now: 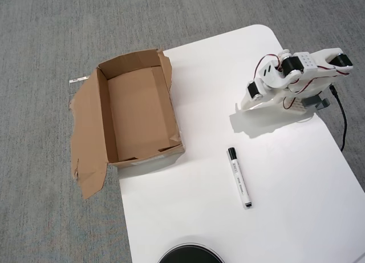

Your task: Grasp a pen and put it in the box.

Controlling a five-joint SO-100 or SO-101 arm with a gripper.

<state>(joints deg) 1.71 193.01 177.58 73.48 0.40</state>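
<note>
Pen (239,178) lies flat on the white desk (296,217), untouched, black cap toward the top of the overhead view and small black tip toward the bottom, barrel running nearly straight up-down with a slight lean. It sits in open desk surface with clear room on both long sides, so a gripper could likely straddle the barrel across its width without fouling anything. Box (140,112) stands to the left in the overhead view, well apart from the pen, at the desk's left edge and partly overhanging the grey carpet (45,46); it is open-topped and empty, with one torn flap splayed out flat to the left. The open mouth faces up, which suits a drop from above. Arm is folded near the top right of the desk, above the pen in the view and clear of it; gripper (246,103) points down-left, holding nothing, and whether its jaws are parted I cannot tell at this size. Black cable (342,123) trails off the right. Dark round object (191,255) at bottom edge, unidentified. Judgement: task not begun; reach to pen comes first.
</note>
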